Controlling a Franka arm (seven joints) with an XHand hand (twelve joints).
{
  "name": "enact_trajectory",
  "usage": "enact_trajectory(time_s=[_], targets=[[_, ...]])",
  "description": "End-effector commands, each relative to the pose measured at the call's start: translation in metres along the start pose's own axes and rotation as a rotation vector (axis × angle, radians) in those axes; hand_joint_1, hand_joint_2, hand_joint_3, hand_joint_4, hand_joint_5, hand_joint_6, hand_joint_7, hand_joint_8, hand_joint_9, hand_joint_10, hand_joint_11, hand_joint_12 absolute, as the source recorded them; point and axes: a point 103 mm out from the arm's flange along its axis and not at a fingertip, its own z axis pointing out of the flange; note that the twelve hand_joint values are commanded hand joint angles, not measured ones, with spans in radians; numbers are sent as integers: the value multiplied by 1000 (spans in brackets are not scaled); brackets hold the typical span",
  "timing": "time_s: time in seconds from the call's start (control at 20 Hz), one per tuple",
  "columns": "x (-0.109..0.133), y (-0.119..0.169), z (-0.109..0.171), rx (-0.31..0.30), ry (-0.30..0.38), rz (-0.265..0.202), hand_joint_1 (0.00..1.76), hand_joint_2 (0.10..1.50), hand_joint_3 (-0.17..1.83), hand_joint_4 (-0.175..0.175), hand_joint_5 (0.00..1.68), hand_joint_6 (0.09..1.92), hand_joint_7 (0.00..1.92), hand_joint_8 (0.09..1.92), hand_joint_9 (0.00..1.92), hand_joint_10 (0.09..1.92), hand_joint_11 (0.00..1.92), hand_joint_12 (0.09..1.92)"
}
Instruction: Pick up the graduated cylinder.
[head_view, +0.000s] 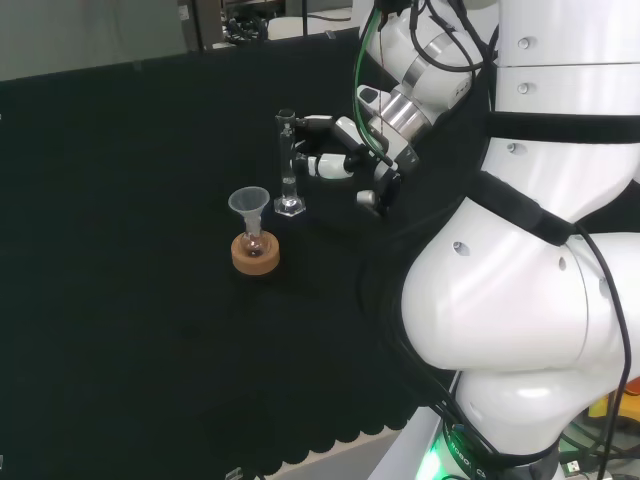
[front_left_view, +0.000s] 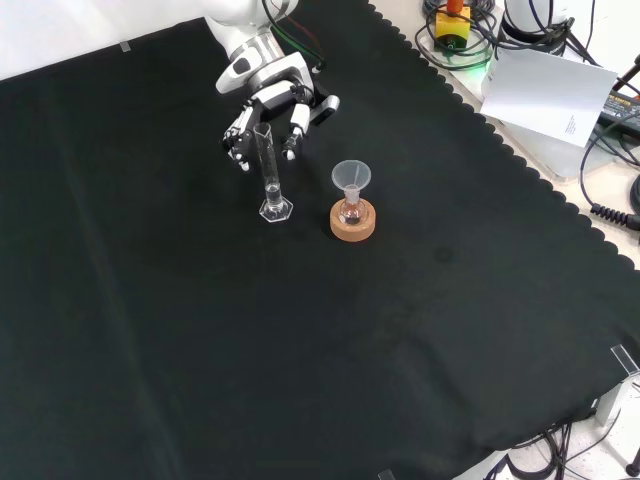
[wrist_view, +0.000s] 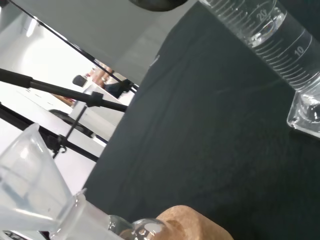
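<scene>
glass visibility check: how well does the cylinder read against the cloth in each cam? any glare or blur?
Head view: graduated cylinder is a faint outline on the black cloth. Front view: clearer, its base catches light, beside the hand. Wrist view: cylinder close, markings sharp with bright highlights; funnel near and blurred; background window area washed out.
</scene>
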Motion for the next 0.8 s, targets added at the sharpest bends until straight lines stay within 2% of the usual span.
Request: enact_trajectory(time_s=[0.05, 0.3, 0.8], targets=[[-1, 6, 11, -19, 55, -49, 1062, 1000, -175, -42, 622, 99, 513, 623, 708, 509, 335, 1293], [2, 9, 16, -16, 67, -81, 1070, 1000, -175, -41, 638, 111, 517, 621, 715, 506, 343, 1292], [-2, 11, 26, -19, 113, -75, 1104, 1026, -175, -33, 684, 145, 511, 613, 698, 494, 329, 1287]])
